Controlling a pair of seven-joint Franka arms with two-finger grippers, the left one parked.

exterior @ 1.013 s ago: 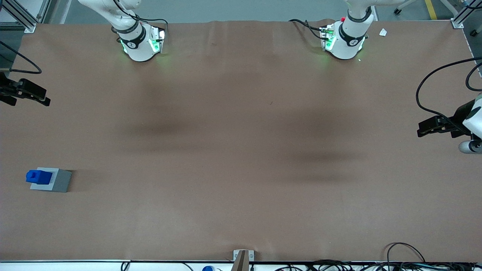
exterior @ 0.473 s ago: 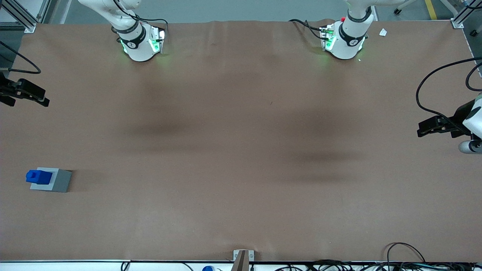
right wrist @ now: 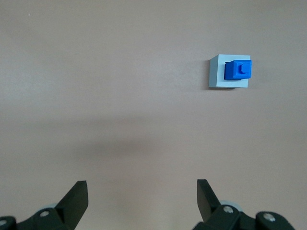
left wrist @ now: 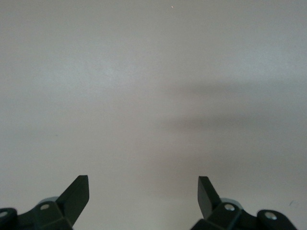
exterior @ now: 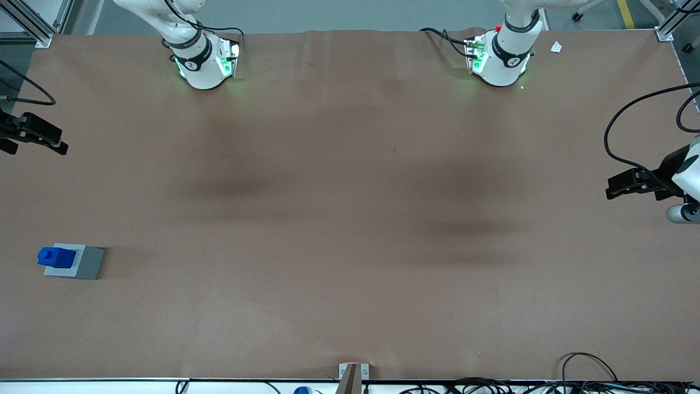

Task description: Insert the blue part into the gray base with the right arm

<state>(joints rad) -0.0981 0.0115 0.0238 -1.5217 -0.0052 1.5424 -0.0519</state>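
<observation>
Blue part [exterior: 56,256] sits seated in the gray base [exterior: 75,261], so the claw [right wrist: 141,189] hangs released, well clear (nothing held).

No text, label, brand or number can be read anywhere – not on the blue part [right wrist: 238,70], the gray base [right wrist: 217,76] or the gripper [right wrist: 141,194] – nothing legible
</observation>
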